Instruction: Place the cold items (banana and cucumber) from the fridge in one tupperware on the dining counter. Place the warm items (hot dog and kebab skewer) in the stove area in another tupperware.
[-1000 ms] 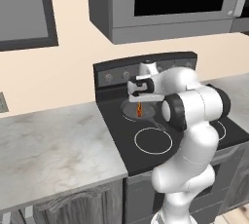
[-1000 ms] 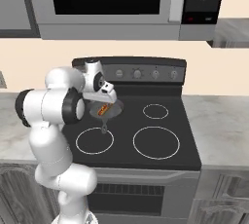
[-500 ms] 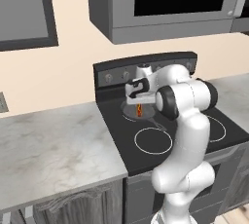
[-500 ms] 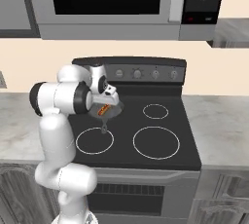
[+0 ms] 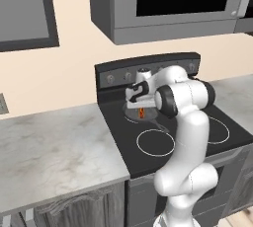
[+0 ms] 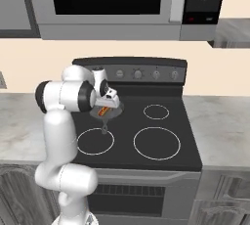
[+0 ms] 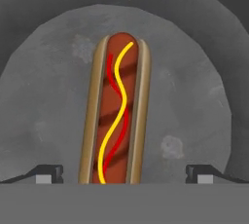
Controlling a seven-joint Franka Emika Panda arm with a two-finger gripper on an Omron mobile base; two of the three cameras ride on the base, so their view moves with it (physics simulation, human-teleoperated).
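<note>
Hot dog (image 7: 118,111): lying in a grey pan (image 7: 44,96) on the stove (image 6: 161,155). Claw (image 7: 124,173): spread wide, tips either side of the hot dog, not touching it.

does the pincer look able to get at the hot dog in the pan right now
Probably yes. The pincer is open right above the hot dog, a fingertip on each side, and nothing lies over it in the pan.

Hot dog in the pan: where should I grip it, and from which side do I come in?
Grip the hot dog across its middle, pinching the bun's two long sides. Come straight down from above: it lies flat in the pan, its length running between the open end effector fingertips, which already stand on either side of it. The pan wall would likely block a sideways approach.
</note>
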